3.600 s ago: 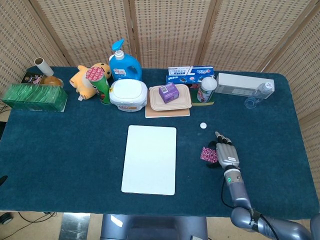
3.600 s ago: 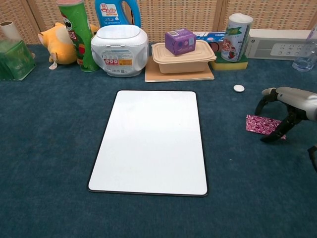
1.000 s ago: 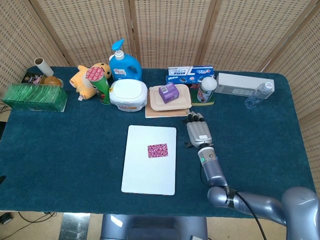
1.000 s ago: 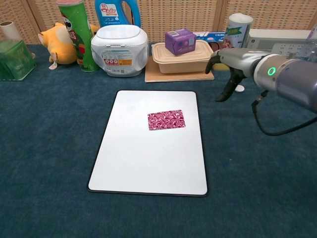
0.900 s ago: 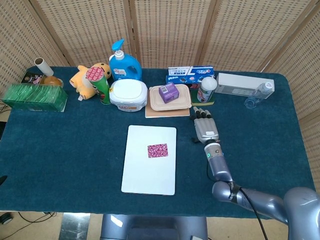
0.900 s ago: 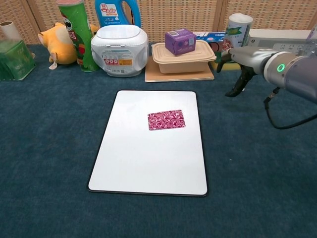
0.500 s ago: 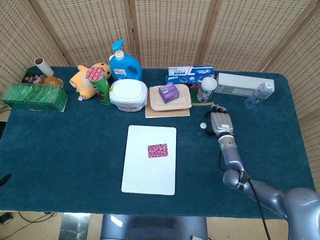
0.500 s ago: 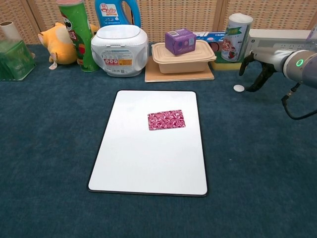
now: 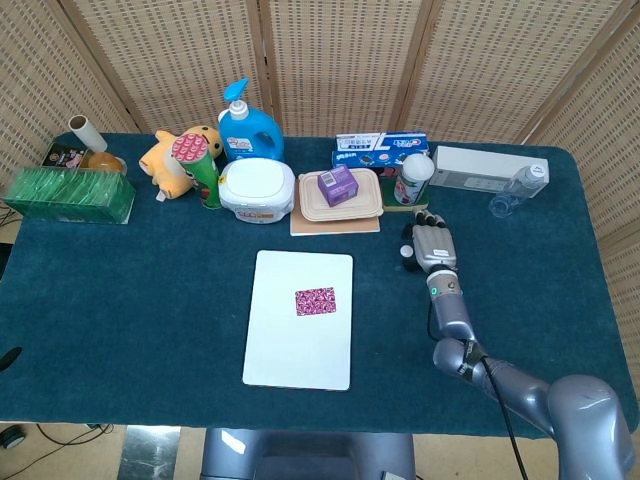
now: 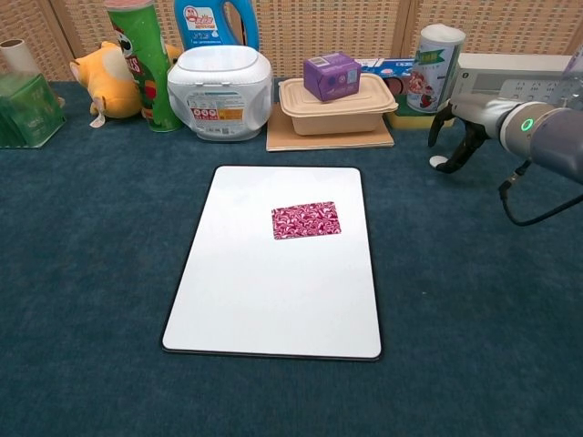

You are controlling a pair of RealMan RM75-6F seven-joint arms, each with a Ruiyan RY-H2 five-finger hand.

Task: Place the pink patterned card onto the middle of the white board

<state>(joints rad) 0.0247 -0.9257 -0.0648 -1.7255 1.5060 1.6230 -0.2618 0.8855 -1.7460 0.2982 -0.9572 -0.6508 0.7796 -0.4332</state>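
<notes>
The pink patterned card lies lengthwise left-right on the flat white rectangular board; the right hand, empty with fingers apart, hovers right.

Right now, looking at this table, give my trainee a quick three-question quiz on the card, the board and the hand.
1. True or false: the pink patterned card lies flat on the white board.
2. The right hand is: A) gripping the card, B) holding nothing, off to the board's right, C) resting on the board.
3. Fill in: the purple box sits on top of the beige ____ container.

Key: 1 true; 2 B; 3 lidded.
</notes>
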